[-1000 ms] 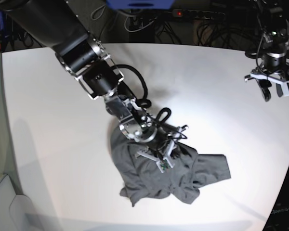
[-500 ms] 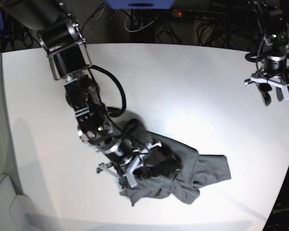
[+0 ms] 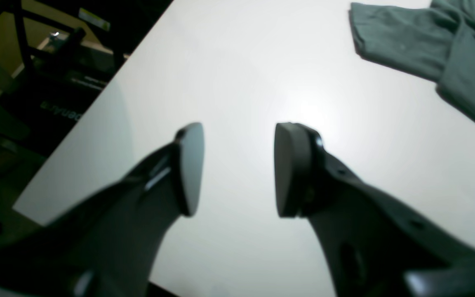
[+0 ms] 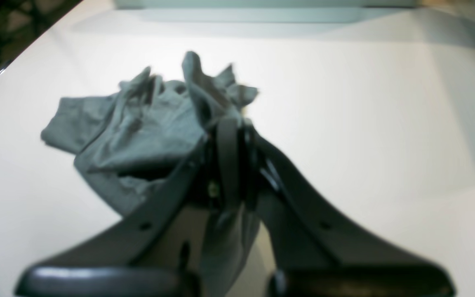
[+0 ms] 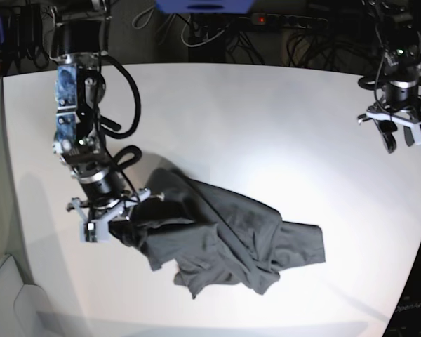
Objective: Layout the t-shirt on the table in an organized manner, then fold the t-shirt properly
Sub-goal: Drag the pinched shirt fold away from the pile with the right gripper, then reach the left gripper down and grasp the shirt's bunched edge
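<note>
The dark grey t-shirt (image 5: 231, 239) lies crumpled and partly pulled out on the white table (image 5: 252, 119), toward its front edge. My right gripper (image 5: 114, 219) is at the shirt's left end, shut on a bunched edge of the cloth. In the right wrist view the closed fingertips (image 4: 229, 136) pinch the fabric, and the rest of the t-shirt (image 4: 138, 132) is heaped behind them. My left gripper (image 5: 400, 133) hangs open above the table's far right corner, holding nothing. Its wrist view shows the left gripper (image 3: 237, 169) over bare table, with a sleeve of the t-shirt (image 3: 410, 37) at the upper right.
Cables and a power strip (image 5: 288, 21) run behind the table's far edge. The table's edge (image 3: 97, 95) passes close to my left gripper, with dark equipment (image 3: 56, 82) beyond it. A pale surface (image 5: 0, 288) sits beside the table's front left corner.
My right gripper has swung left across the table with the cloth in its grip, dragging the shirt out from a tight heap into a longer shape. The left arm has stayed still.
</note>
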Controlling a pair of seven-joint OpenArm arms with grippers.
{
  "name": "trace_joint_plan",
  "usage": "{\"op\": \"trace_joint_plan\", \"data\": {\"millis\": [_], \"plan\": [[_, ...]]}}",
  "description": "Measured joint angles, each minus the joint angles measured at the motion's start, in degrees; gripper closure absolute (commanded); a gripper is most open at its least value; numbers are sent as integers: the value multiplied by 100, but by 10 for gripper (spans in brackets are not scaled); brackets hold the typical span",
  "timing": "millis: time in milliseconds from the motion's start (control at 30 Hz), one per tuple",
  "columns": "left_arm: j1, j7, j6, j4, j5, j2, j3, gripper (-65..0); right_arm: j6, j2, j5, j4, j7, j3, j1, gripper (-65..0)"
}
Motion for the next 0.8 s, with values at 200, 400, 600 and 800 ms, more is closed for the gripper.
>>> {"op": "trace_joint_plan", "data": {"millis": [200,400,600,800], "plan": [[0,-2,0,0,-2,2,-2,-267,13,-284,2,715,-9,811,-640,0],[13,-20,0,0,-2,7,-7,-267,11,-686,11,1239,33,1397,-1259,0],[15,-20,-2,0,-2,0,-7,-271,13,-1069,17,1222,-9,1934,-1473,-12],[13,-20,-162,0,0,-9,-7,-271,0,-1314,17,1202,-9,2516,-1493,-199]]}}
